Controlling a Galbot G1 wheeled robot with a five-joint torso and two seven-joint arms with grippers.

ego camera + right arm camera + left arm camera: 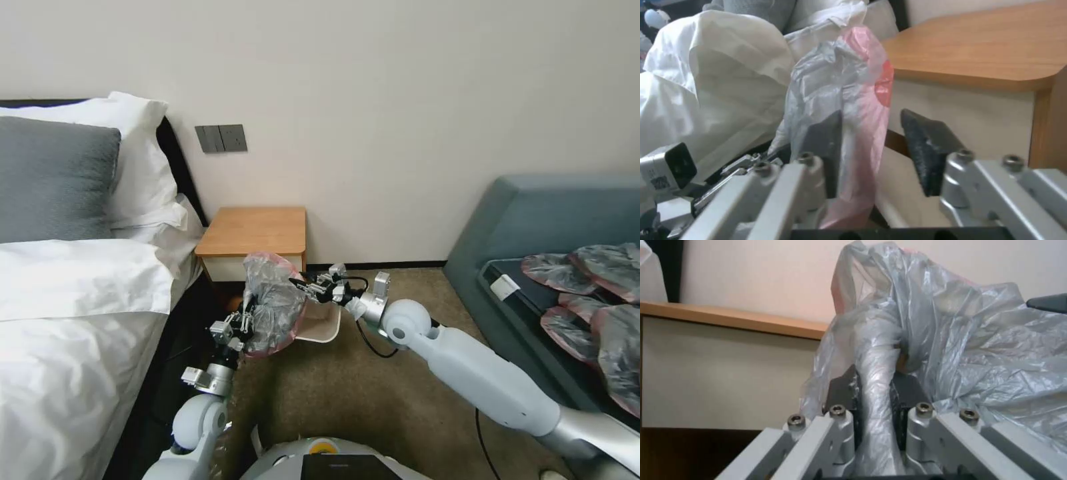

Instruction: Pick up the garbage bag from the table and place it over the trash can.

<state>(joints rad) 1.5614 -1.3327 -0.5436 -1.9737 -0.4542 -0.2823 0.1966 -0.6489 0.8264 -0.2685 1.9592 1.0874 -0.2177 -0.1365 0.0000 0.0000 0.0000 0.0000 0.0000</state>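
Head view, frame centre: left gripper [245, 323] clenched on the garbage bag [272, 308], right gripper [308, 287] released beside its rim, spreading it above the trash can [325, 325].

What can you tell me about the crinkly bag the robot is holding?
The garbage bag is thin, crinkly, see-through grey plastic with a pinkish-red rim. It hangs bunched up in the air in front of the table and above the trash can. The left gripper is shut on a twisted fold. The right gripper is open, with the pink edge draped against one finger.
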